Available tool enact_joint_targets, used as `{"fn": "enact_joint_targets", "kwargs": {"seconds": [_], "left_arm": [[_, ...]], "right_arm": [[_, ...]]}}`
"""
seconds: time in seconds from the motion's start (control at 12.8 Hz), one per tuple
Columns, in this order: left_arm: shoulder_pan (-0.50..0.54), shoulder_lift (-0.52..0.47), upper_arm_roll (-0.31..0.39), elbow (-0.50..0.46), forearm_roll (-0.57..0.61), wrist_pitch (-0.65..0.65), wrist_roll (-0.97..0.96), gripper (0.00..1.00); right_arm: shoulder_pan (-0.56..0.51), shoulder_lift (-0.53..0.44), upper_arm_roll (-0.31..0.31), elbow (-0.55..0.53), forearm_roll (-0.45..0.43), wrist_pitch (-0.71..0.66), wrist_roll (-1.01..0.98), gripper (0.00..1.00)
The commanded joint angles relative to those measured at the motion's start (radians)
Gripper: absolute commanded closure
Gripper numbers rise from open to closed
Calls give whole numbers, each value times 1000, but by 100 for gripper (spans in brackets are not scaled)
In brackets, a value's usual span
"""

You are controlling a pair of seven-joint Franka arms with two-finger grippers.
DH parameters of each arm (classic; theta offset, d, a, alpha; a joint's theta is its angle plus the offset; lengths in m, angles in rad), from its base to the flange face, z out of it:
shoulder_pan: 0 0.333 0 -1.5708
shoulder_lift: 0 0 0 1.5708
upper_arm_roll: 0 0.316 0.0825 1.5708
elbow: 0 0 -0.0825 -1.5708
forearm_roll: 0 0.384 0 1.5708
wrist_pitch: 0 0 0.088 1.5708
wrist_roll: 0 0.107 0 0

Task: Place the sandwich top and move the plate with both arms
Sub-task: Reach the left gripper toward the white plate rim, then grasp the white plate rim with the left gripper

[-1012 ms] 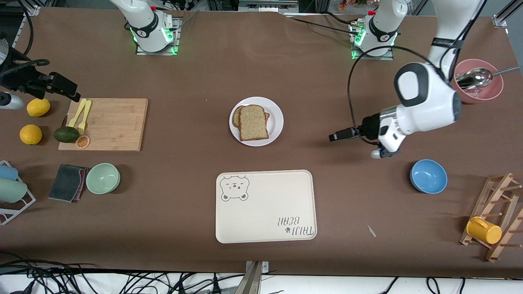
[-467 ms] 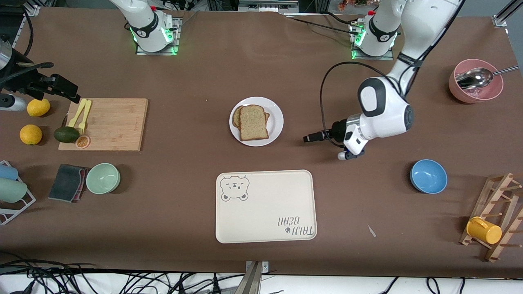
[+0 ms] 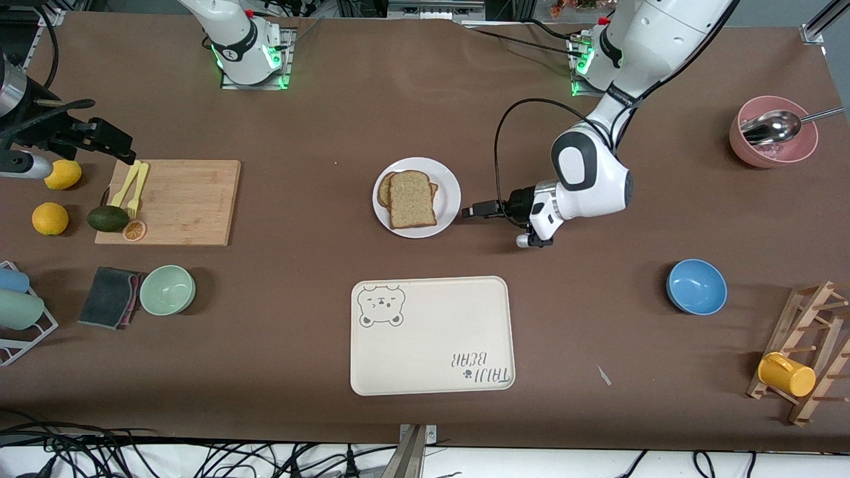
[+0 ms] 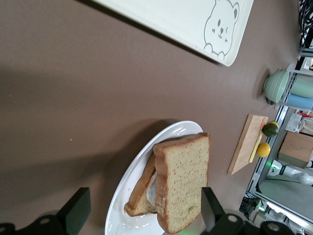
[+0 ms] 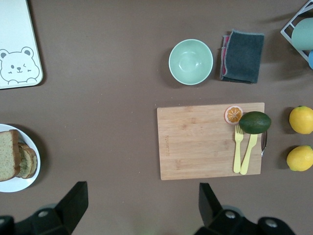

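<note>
1. Sandwich top point(image 3: 412, 198) lies flat on the stack on the plate point(image 3: 451, 193), mid-table; a lower slice point(image 3: 383, 189) pokes out from under it toward the right arm's end
2. Left wrist view: top slice point(image 4: 186, 183) sits on the lower slice point(image 4: 143, 192) with something pale between them; plate rim point(image 4: 128, 183) bare on the side nearest the camera
3. Plate sits farther from the front camera than the cream tray point(image 3: 431, 335) with the bear drawing, well apart from it
4. Left gripper point(image 3: 470, 212) low, just beside the plate rim on the left arm's end, pointing at the plate; not touching it as far as the front view shows
5. Left jaws spread wide: fingers point(image 4: 77, 211) sit apart in the wrist view with plate and sandwich framed between them, nothing gripped
6. Right gripper point(image 3: 123, 149) is up over the edge of the wooden cutting board point(image 3: 175, 201) at the right arm's end of the table, near the lemon point(image 3: 63, 174)
7. Right jaws also wide and empty: fingers point(image 5: 73, 203) well apart in the wrist view, board point(image 5: 210, 140) visible below
8. On the board: yellow fork and knife point(image 3: 135, 188), orange slice point(image 3: 134, 230), avocado point(image 3: 107, 218) at its edge
9. Green bowl point(image 3: 167, 290) and dark cloth point(image 3: 109, 297) nearer the front camera than the board
10. Blue bowl point(image 3: 696, 286) and pink bowl with a spoon point(image 3: 773, 136) toward the left arm's end
</note>
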Motion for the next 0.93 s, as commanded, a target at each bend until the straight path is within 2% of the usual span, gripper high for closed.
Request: {"fn": "enact_joint_targets", "kwargs": {"seconds": [0.0, 0.23, 0.7, 0.86], "left_arm": [[-7, -4, -20, -30, -58, 11, 88, 1], [-29, 33, -25, -31, -182, 14, 212, 2], [-58, 71, -25, -34, -194, 32, 225, 3], [-86, 77, -25, -34, -211, 51, 225, 12]], "right_arm": [[-4, -15, 5, -5, 4, -14, 16, 0], [-4, -15, -3, -5, 4, -14, 14, 0], [-4, -12, -2, -5, 7, 5, 16, 0], [-4, -12, -2, -5, 7, 3, 16, 0]]}}
